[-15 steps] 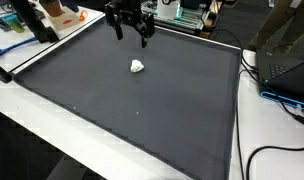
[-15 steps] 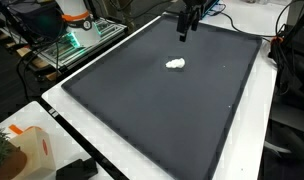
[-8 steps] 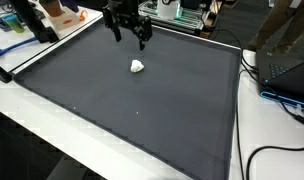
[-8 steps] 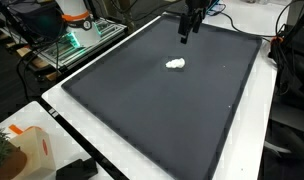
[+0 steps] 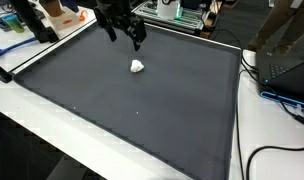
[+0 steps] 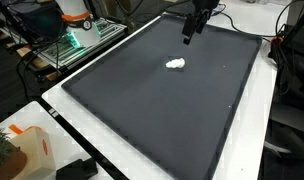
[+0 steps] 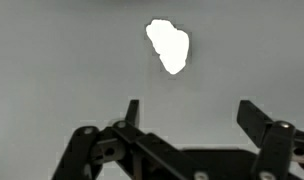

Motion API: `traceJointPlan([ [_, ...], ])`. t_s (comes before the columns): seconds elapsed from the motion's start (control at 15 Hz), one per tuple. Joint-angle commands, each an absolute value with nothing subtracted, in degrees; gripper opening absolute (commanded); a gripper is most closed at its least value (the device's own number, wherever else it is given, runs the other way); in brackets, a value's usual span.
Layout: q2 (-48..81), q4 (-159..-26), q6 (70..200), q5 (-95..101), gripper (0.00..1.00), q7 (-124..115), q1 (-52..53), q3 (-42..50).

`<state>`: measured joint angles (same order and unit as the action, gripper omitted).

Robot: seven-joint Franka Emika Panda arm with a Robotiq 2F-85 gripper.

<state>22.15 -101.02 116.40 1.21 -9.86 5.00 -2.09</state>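
A small white crumpled lump [image 5: 137, 66] [image 6: 175, 64] lies on the dark mat [image 5: 142, 110] [image 6: 152, 110], toward its far end. My gripper [image 5: 123, 35] [image 6: 190, 30] hangs in the air over the mat's far edge, a short way behind the lump and not touching it. In the wrist view the lump [image 7: 168, 45] shows above my gripper [image 7: 192, 110], whose two fingers stand wide apart with nothing between them.
The mat covers most of a white table [image 5: 22, 120]. Cables and a dark laptop [image 5: 287, 65] lie on one side, a wire rack with equipment [image 6: 77, 35] on another. An orange-and-white object [image 6: 27, 150] sits near a table corner.
My gripper has shifted a little to the left in exterior view 1 and turned slightly. The white lump has not moved.
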Motion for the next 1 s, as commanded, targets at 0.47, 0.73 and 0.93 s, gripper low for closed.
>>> traceJointPlan([
  [0.47, 36.6, -80.8, 100.2, 0.0, 1.0, -8.7, 3.8, -1.4],
  [0.73, 41.7, -73.1, 93.8, -0.2, 1.0, -8.3, 3.6, -1.3],
  [0.93, 45.7, -67.0, 89.4, -0.3, 1.0, -8.3, 3.5, -1.3],
])
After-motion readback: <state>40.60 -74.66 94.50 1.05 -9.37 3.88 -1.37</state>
